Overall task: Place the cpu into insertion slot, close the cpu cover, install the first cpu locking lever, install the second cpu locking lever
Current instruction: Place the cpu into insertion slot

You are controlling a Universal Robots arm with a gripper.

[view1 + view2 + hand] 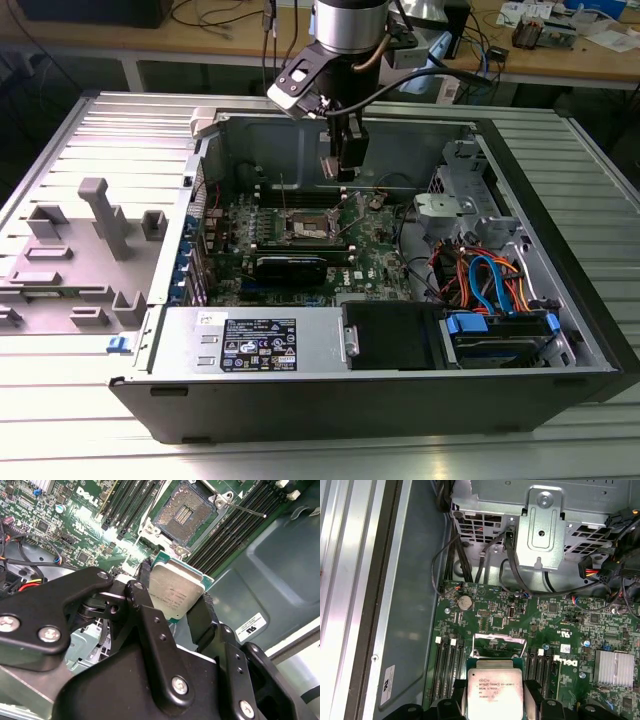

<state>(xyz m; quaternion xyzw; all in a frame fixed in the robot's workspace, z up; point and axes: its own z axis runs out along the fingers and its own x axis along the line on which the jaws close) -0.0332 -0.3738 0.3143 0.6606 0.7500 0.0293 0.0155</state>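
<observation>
My gripper (pixel 340 168) hangs inside the open computer case (pixel 150 395), a little above the motherboard (pixel 375 262). It is shut on the cpu (pixel 176 591), a flat square chip with a dull silver top, held by two opposite edges between the black fingers (pixel 202 617). The first wrist view shows the cpu (pixel 494 691) in the gripper (pixel 494 700) too. The open insertion slot (pixel 186 513) lies bare on the board a short way beyond the chip, nothing in it. The cpu cover (pixel 499 637) stands raised as a thin silver frame. One thin locking lever (pixel 246 508) sticks out beside the slot.
Black memory slots (pixel 125 502) flank the slot on both sides. A metal drive cage (pixel 540 525) with cables (pixel 485 280) fills the case's right end in the exterior view. A long black card (pixel 290 267) and the power supply (pixel 260 345) sit nearer. A grey fixture (pixel 95 215) stands outside.
</observation>
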